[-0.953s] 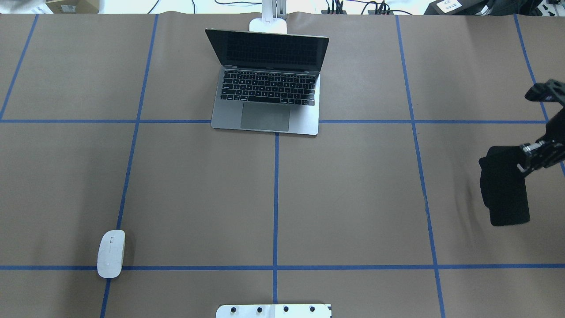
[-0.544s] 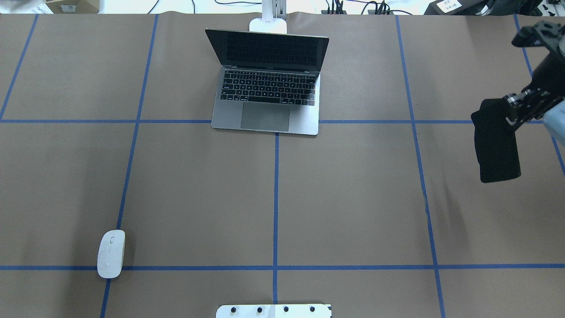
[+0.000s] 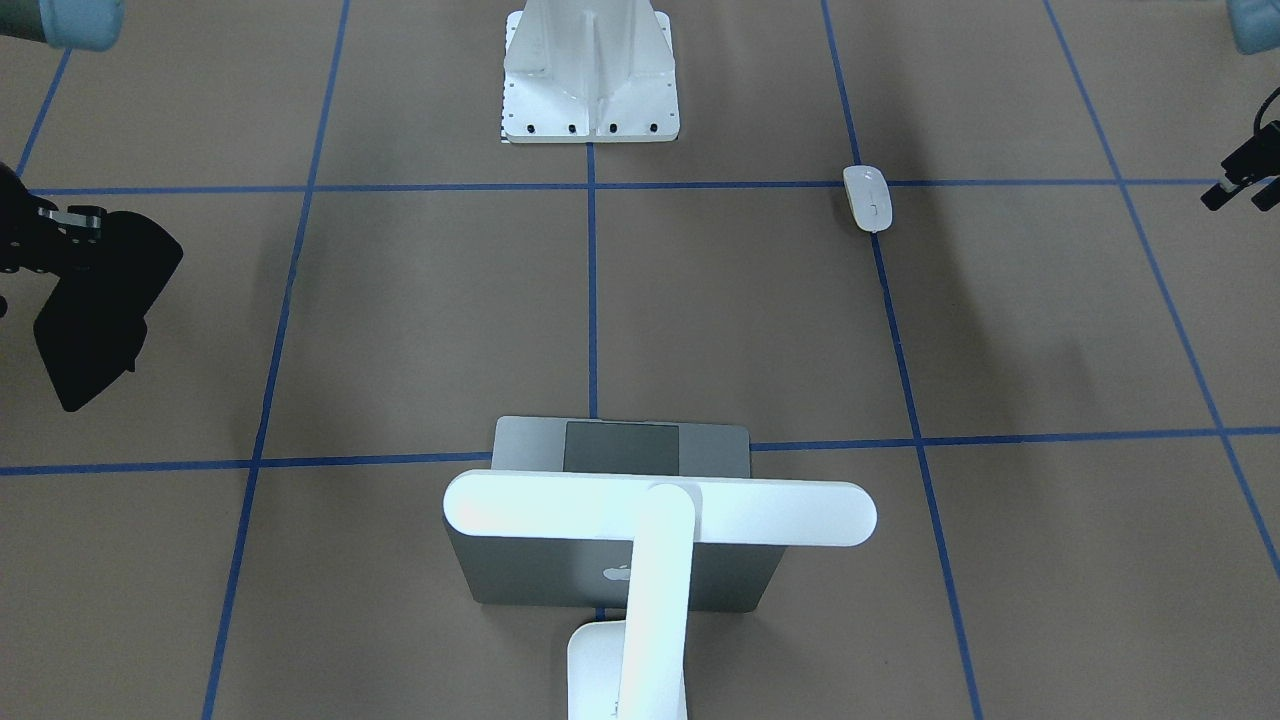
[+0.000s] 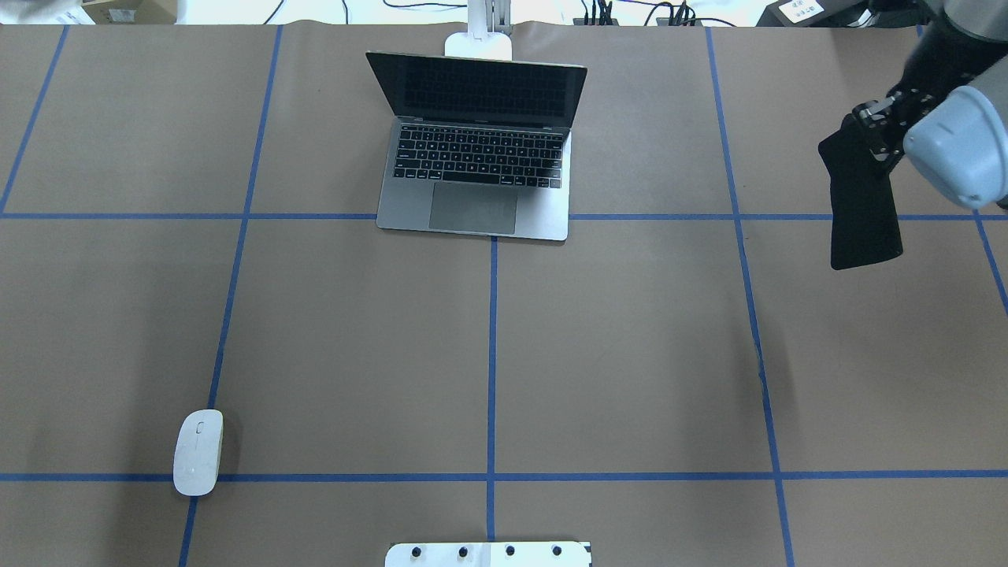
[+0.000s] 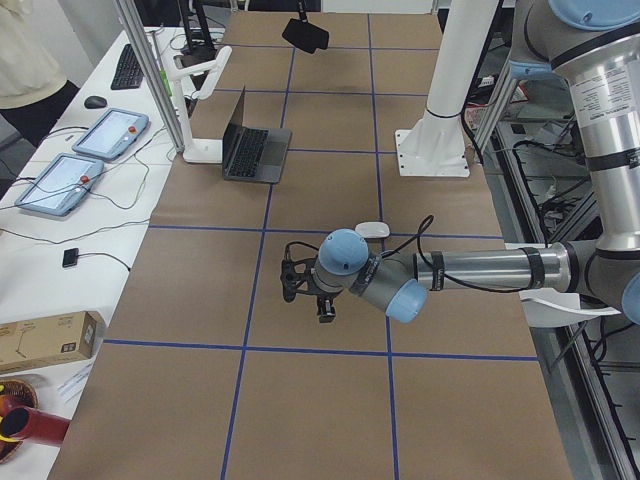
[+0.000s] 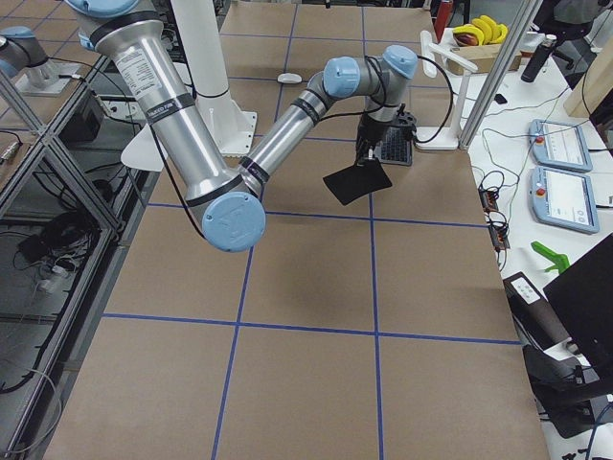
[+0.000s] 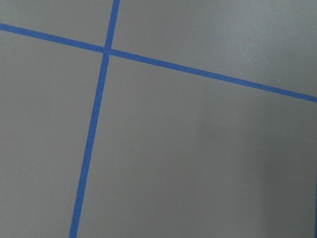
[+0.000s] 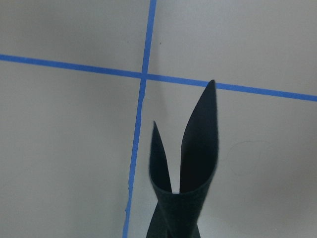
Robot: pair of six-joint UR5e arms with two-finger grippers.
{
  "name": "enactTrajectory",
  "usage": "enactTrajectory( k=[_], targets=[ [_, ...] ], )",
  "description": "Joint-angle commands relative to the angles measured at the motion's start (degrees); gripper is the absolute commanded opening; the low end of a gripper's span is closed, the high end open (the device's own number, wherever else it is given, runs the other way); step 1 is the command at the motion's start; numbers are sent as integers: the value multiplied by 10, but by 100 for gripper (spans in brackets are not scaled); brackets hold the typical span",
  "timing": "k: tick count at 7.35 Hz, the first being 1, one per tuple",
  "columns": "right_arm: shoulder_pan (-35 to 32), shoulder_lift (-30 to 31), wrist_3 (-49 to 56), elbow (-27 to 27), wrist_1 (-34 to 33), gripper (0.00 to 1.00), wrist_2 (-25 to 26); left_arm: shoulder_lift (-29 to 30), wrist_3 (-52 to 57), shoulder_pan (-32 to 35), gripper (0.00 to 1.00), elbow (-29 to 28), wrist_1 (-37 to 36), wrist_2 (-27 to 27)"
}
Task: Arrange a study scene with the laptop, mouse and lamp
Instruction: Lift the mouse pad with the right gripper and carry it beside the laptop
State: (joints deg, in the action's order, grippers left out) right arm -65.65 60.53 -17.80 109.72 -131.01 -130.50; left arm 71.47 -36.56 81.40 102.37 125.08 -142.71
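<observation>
Right pincer [image 4: 872,132] is clamped on one edge of a black pad [image 4: 862,213], at the far right of the table [image 4: 630,354]; the pad hangs down from the fingers, and in the right wrist view we see it curled into a U. Left pincer [image 3: 1240,192] hovers over the table's left side, jaws apart with nothing between them; its wrist view shows only brown table and blue tape lines. Laptop [image 4: 480,150] sits open at the far centre, screen dark, keyboard facing the robot, its front edge on a blue tape line. Lamp [image 3: 655,515] stands just behind the laptop, base at the far table edge; in the front-facing view its bar head lies crosswise above the lid and hides the upper part of it. Mouse [image 4: 198,452] lies near the front left, on a tape crossing, well apart from the laptop and from both pincers. White bolted pedestal [image 3: 590,80] sits at the near centre edge, on the robot's side
</observation>
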Motion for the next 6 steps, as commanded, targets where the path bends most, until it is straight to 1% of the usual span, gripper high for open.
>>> enactTrajectory(
  k=[1, 2, 3, 4, 5, 6],
  targets=[
    [45, -25, -108, -43, 96, 0, 3, 2, 3, 3, 93, -4, 0, 1],
    [65, -28, -155, -75, 154, 0, 4, 2, 4, 3, 93, -4, 0, 2],
    [72, -36, -176, -104, 194, 0, 4, 2, 7, 4, 93, -3, 1, 2],
    [79, -56, -188, -130, 200, 0, 4, 1, 7, 5, 93, -2, 1, 2],
    [83, -71, -204, -144, 206, 0, 4, 1, 7, 5, 93, -2, 1, 2],
    [85, -72, -206, -145, 206, 0, 4, 1, 7, 5, 93, -3, 1, 2]
  ],
)
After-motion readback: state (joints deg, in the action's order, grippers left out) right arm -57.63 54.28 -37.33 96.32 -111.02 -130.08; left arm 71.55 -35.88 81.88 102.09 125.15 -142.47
